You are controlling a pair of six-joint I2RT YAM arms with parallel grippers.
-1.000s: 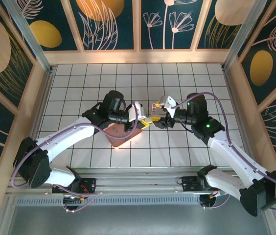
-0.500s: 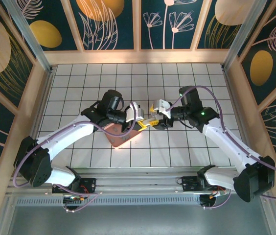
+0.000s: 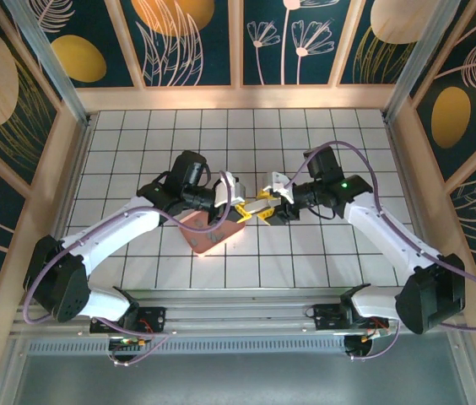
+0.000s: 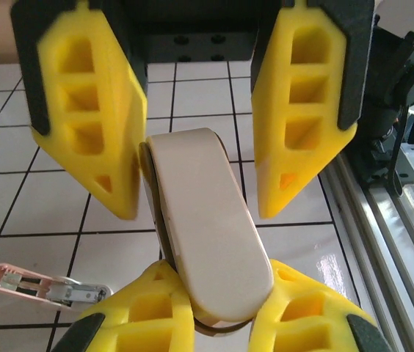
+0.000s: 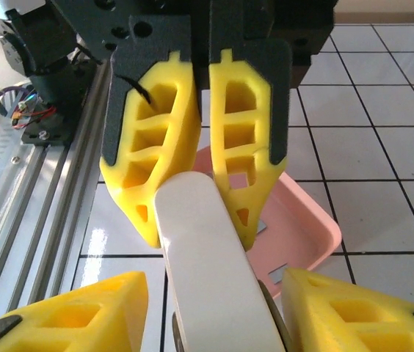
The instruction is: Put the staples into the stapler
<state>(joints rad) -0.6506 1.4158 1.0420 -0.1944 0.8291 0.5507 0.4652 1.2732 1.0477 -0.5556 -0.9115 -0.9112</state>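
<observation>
left gripper (image 3: 240, 209) clamped tight, right gripper (image 3: 267, 207) spread apart, facing tip to tip.

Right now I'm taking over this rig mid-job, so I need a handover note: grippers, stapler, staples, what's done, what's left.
Left gripper: shut on one end of the stapler, holding it above the tiles.
Right gripper: open, fingers either side of the stapler's other end, not clamped.
Tray: pink, on the tiles by the left gripper; small grey slivers in it look like the staples.
Done: stapler picked up.
Left: second grip, open the stapler, load the staples.
</observation>
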